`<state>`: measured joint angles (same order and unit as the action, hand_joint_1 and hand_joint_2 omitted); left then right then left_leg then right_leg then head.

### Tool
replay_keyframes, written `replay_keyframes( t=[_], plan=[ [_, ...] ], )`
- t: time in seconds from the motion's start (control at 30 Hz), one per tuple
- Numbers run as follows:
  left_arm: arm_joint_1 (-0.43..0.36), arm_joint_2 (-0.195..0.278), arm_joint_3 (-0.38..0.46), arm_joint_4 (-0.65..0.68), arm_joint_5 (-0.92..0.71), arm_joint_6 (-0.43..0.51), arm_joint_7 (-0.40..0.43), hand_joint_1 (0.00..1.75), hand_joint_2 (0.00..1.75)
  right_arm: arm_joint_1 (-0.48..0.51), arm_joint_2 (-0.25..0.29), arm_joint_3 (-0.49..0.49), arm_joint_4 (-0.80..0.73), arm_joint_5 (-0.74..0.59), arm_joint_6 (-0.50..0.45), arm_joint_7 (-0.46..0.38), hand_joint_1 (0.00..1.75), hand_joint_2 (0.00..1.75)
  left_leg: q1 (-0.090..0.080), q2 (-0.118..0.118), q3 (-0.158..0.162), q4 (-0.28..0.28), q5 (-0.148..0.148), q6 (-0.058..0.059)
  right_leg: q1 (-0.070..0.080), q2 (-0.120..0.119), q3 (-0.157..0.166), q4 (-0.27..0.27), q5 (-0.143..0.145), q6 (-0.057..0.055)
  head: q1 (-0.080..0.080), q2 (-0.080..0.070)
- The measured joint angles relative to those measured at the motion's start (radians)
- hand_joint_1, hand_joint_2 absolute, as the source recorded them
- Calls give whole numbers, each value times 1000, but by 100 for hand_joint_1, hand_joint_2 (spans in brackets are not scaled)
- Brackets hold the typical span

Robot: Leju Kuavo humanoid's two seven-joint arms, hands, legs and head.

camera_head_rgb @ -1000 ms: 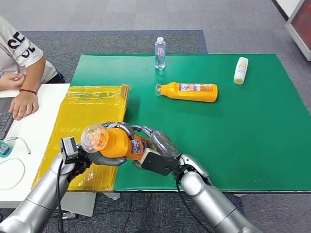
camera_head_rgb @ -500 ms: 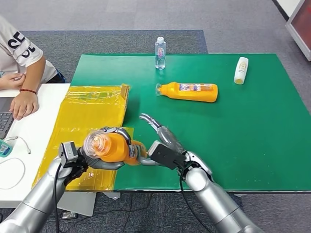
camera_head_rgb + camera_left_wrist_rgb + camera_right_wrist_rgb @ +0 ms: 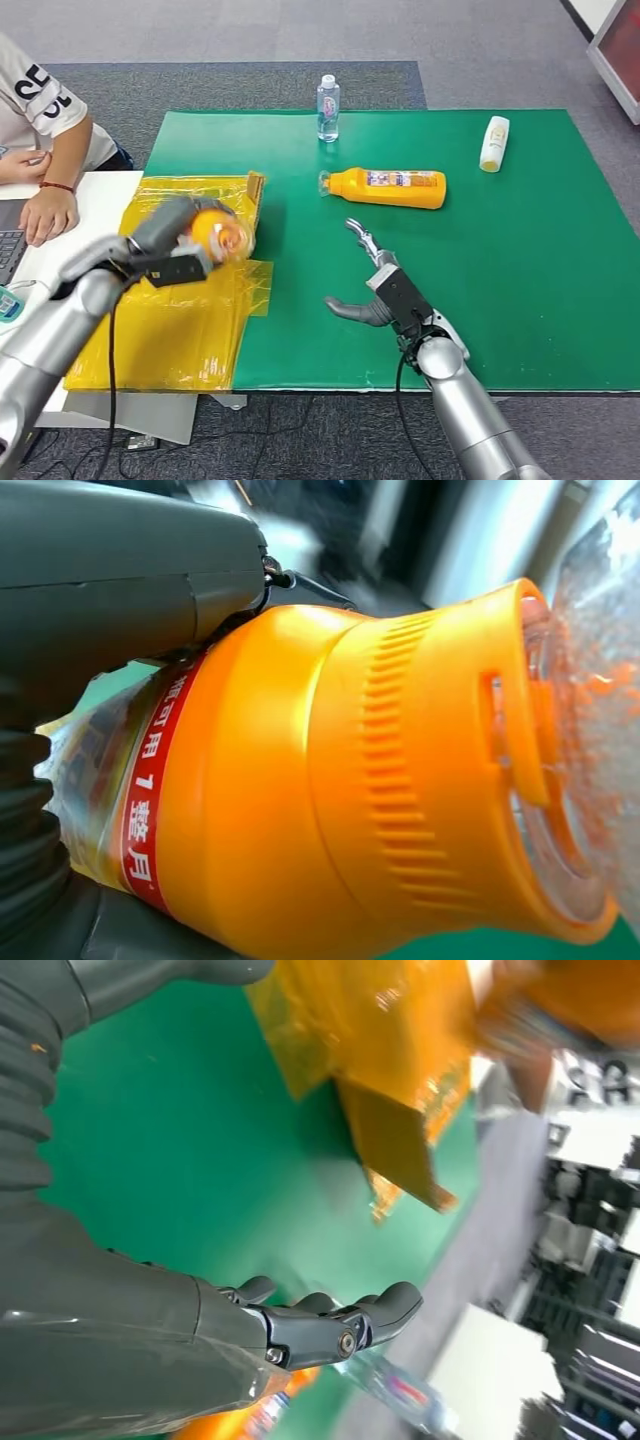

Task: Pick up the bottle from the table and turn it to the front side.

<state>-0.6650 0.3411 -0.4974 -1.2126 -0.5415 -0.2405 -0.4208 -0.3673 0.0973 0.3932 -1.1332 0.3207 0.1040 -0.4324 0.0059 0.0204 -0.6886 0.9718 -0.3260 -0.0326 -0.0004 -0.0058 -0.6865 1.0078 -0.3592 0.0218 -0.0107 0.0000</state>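
My left hand grips an orange bottle with a clear cap and carries it above the yellow-taped cardboard box at the table's left. Close up in the left wrist view, the orange bottle shows its ribbed neck, clear cap and a red label strip, with the hand's thumb across its body. My right hand hovers over the green mat near the front edge, fingers spread and holding nothing. The right hand's fingers stretch out over the mat.
A second orange bottle lies on its side mid-mat. A small clear water bottle stands at the far edge and a white bottle lies at the far right. A person's arm rests on the white table at left.
My right hand has let go of the orange bottle and drawn back to the right with its fingers spread. My left hand has swung the bottle up and away, over the yellow-taped cardboard box.
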Motion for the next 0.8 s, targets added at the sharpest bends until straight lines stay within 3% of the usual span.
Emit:
replay_keyframes(
  t=[0.13,0.27,0.47,0.63,0.8],
  plan=[
    [-188,12,-39,75,-89,1,84,175,175,21,0,-15,16,14,2,1,0,175,0,0,1,0,0,0,0,0,2,0,0,0,0,0],
    [-283,1,-93,150,-148,10,110,175,175,21,4,-21,31,19,-1,1,0,175,-1,0,1,0,0,0,-1,0,1,0,1,1,0,0],
    [-318,-22,-152,229,-142,0,96,175,175,20,9,-23,49,23,-3,2,0,175,-2,0,1,0,0,0,-2,0,2,0,1,1,0,0],
    [-324,-19,-183,281,15,-133,8,175,175,11,13,-22,71,25,-1,-1,0,175,-2,0,1,0,0,0,-2,1,2,0,1,1,0,0],
    [-324,17,-198,342,215,-243,-74,175,175,-25,21,-11,101,10,3,-12,0,175,-2,1,1,0,0,0,-1,1,1,0,1,1,0,0]
  ],
)
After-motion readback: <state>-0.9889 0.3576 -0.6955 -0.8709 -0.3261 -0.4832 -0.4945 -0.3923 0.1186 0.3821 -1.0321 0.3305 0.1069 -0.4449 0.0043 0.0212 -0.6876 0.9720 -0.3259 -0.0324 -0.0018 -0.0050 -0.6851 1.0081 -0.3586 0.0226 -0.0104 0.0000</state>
